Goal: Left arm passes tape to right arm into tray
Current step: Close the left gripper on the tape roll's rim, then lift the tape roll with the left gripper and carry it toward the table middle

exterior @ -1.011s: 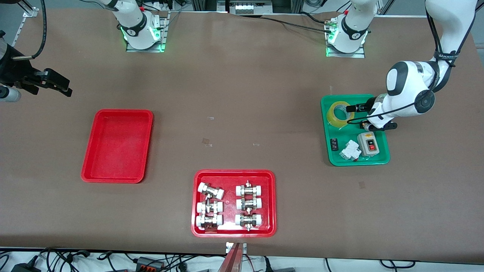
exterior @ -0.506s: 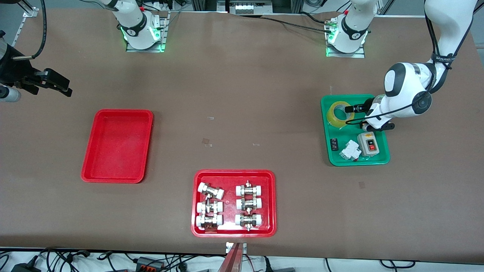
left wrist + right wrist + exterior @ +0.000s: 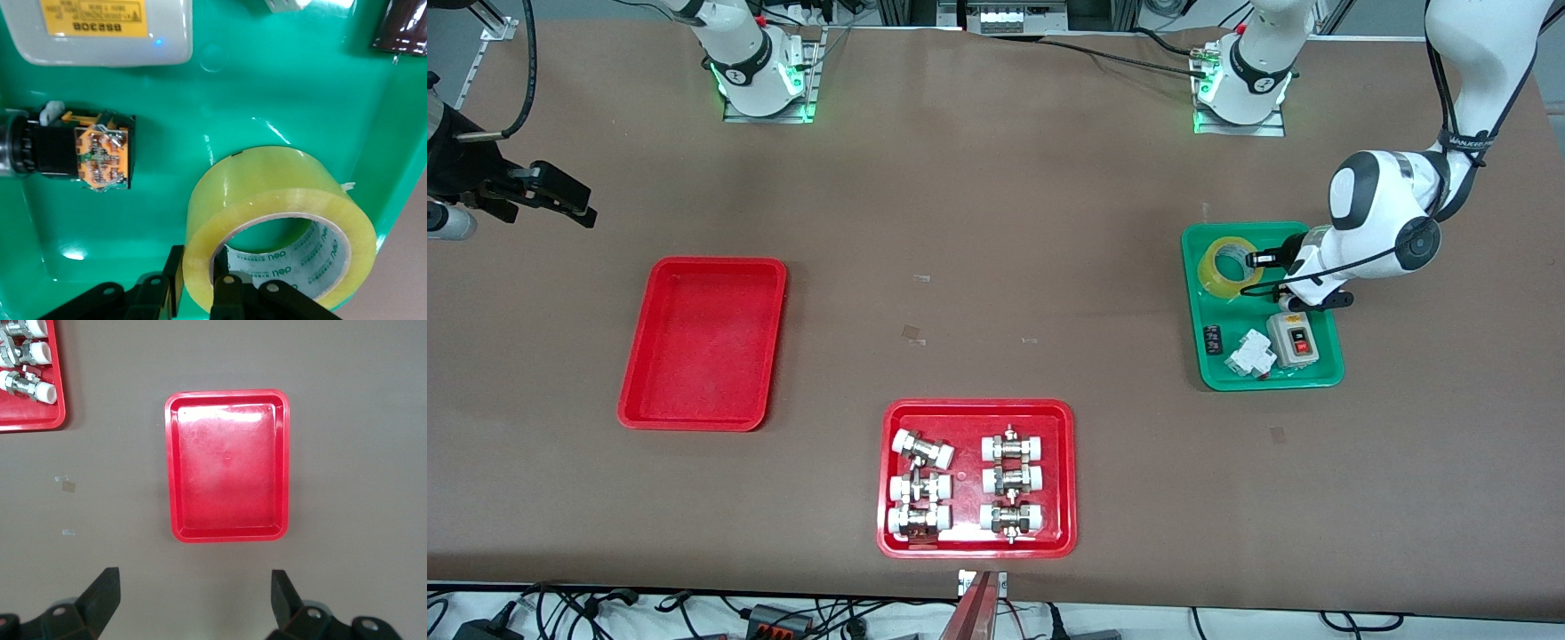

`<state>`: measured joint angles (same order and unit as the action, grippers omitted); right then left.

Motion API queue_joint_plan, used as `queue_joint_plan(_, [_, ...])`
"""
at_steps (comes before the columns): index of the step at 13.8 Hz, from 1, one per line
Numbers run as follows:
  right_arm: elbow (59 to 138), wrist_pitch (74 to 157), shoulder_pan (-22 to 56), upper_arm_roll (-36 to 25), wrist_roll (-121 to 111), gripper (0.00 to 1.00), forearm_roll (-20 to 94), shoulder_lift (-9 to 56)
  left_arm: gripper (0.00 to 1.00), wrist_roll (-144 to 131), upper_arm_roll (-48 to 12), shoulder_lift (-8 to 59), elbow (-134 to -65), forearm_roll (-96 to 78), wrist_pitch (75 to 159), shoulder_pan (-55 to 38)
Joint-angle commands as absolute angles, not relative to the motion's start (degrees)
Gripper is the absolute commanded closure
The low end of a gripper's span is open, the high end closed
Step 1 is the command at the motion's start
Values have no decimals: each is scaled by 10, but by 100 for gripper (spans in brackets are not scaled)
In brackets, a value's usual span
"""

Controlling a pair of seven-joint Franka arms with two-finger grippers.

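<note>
The roll of translucent yellowish packing tape (image 3: 1227, 265) lies flat in the green rectangular plastic tray (image 3: 1323, 373) at the right of the front view, in the tray's upper corner. The left arm's black claw-fingered end effector (image 3: 1256, 260) is at the tape's rim; in the left wrist view its fingers (image 3: 230, 293) straddle the roll's wall (image 3: 277, 220), one inside the white core and one outside, clamped on it. The tape still rests on the tray floor.

In the same green tray lie a grey switch box with a red button (image 3: 1294, 340), a white circuit breaker (image 3: 1250, 355) and a small black component (image 3: 1212, 340).

The right arm's black slim-fingered end effector (image 3: 560, 197) waits at the upper left of the front view, above the brown surface (image 3: 996, 267), its fingers (image 3: 101, 593) spread apart with nothing between them. Below it in that view sits the plain red rectangular plastic tray (image 3: 633, 411). A second red tray (image 3: 978, 547) carrying metal fittings (image 3: 1011, 480) sits at the lower middle.
</note>
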<state>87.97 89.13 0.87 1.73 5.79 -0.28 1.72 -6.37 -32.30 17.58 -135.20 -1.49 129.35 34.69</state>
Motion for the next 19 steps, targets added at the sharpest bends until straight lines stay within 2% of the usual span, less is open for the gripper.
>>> queue_joint_plan(1, [876, 890, 4, 20, 54, 0, 5, 16, 99, -64, -330, 160, -1355, -22, 1279, 353])
queue_joint_plan(3, [876, 889, 4, 20, 54, 0, 5, 16, 99, -63, -332, 134, -1347, -22, 1245, 353])
queue_joint_plan(5, [876, 890, 4, 20, 54, 0, 5, 15, 99, -58, -333, 97, -1311, -22, 1173, 354])
queue_joint_plan(7, [876, 890, 4, 20, 54, 0, 5, 15, 99, -54, -333, 91, -1205, -26, 1024, 354])
queue_joint_plan(9, [876, 890, 4, 20, 54, 0, 6, 15, 99, -54, -334, 91, -1105, -42, 913, 351])
queue_joint_plan(12, [876, 890, 4, 19, 54, 0, 5, 15, 99, -51, -345, 69, -1004, -89, 803, 352])
queue_joint_plan(14, [876, 890, 4, 19, 53, 0, 5, 15, 99, -53, -374, 64, -959, -110, 801, 348])
queue_joint_plan(19, [875, 890, 4, 19, 53, 0, 5, 16, 100, -110, -462, 112, -955, -140, 932, 332])
